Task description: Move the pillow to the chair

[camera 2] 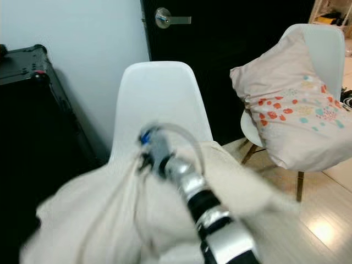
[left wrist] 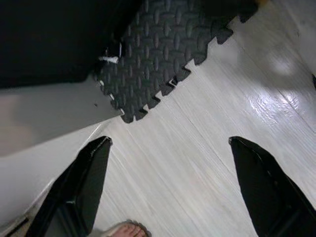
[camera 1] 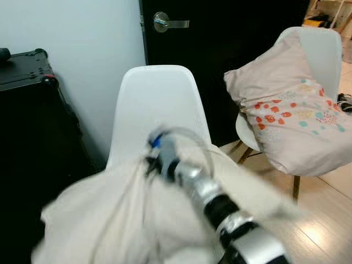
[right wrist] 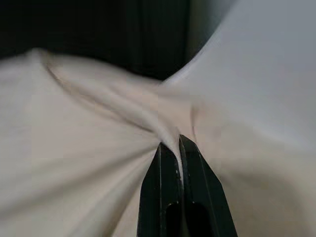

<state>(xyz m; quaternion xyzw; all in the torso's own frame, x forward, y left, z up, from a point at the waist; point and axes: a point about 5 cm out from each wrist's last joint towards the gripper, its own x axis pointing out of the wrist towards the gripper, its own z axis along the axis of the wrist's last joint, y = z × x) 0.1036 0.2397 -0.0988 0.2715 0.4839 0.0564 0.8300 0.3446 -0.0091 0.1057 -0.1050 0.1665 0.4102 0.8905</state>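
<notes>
Pinching a fold of the plain cream fabric pillow (right wrist: 89, 163), the right hand (right wrist: 177, 143) has its two black fingers pressed together on the cloth, which puckers into creases running toward the fingertips. In the head views the silver right arm (camera 1: 231, 217) reaches forward from the lower right across the pillow, its wrist wrapped in a loop of grey cable with a blue fitting. The pillow hangs bunched and blurred in front of the white moulded plastic chair (camera 1: 157, 104), covering the seat area and the lower part of the backrest; whether it rests on the seat cannot be told.

To the right, a second white chair (camera 1: 324, 52) carries a pale pink pillow with red and teal flower print (camera 1: 289, 115), leaning against its backrest and spilling over the seat edge. Behind the chairs are a dark door with a silver lever handle (camera 1: 168, 23) and a pale wall. A black case (camera 1: 25, 71) stands at the left.

The left hand (left wrist: 170, 148) points down at a pale wood-look floor (left wrist: 197, 163), its black fingers (left wrist: 81, 182) spread wide apart with nothing between them. A black interlocking foam mat (left wrist: 158, 54) lies on the floor beyond, and bare toes (left wrist: 126, 230) of a person show near the picture's edge.
</notes>
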